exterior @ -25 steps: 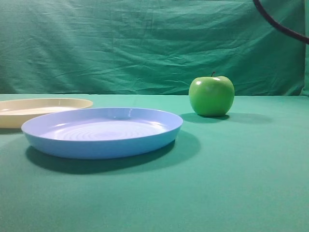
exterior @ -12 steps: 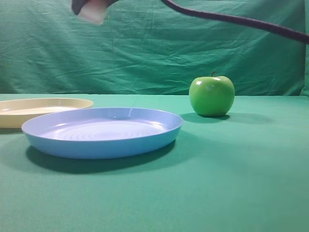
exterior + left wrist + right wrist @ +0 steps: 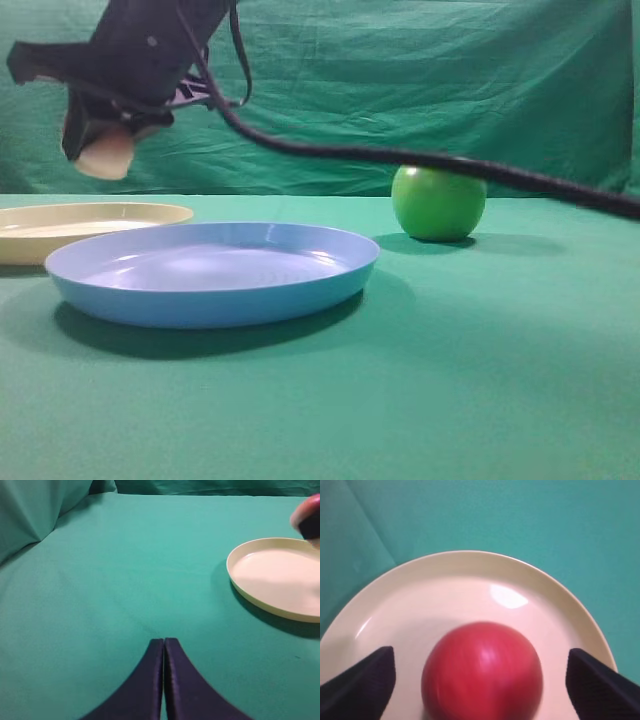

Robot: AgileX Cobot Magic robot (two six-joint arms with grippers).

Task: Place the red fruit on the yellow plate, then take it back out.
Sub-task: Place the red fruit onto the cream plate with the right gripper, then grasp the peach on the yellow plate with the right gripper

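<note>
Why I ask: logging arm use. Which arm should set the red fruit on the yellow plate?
Right. The right gripper hangs over the yellow plate, the red fruit between its jaws; the left gripper sits aside, shut.

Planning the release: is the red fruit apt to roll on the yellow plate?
Likely: the red fruit looks round and smooth. The rim of the yellow plate should probably contain it. The fruit's glossy skin may be slippery.

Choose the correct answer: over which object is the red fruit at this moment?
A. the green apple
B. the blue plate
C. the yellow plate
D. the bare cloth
C: the right wrist view shows the red fruit between the right claw's fingers, with the yellow plate directly behind it.
</note>
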